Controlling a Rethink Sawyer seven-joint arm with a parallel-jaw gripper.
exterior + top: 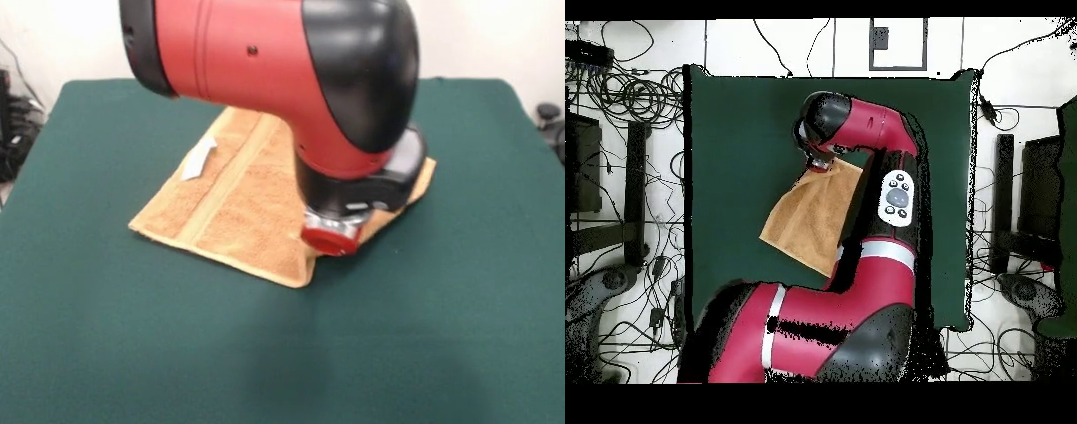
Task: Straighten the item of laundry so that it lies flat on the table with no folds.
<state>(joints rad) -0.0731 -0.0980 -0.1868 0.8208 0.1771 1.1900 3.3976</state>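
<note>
Bench (106, 336): large rectangle under plain dark green cloth, far bigger than the towel. Bare green shows on every side of the towel in the front view.

Arm (265, 62): red and black. In the front view it comes down from 12 o'clock and its bulky joint hides the towel's 1 to 3 o'clock part. In the overhead view it rises from 6 o'clock, runs along the towel's 3 o'clock side and bends back over the towel's 12 o'clock corner.

Towel (238, 199): tan-orange terry, lying on the bench a little toward 12 o'clock of its centre in the front view. One smoother woven band runs from 12 toward 7 o'clock across it. The visible part is gathered and raised near the end effector. A corner pokes out from behind the arm at 3 o'clock. In the overhead view the towel (810, 215) sits as a tilted quadrilateral, its 4 o'clock part under the arm.

Label (199, 159): small, white, on the towel's 10 o'clock edge in the front view.

End effector (331, 234): low over the towel near its 5 o'clock edge in the front view; at the towel's 12 o'clock corner in the overhead view (820, 160). Only a red cap and a metal collar show. Contact with the cloth: yes. Released, clenched or grasping: cannot tell.
</note>
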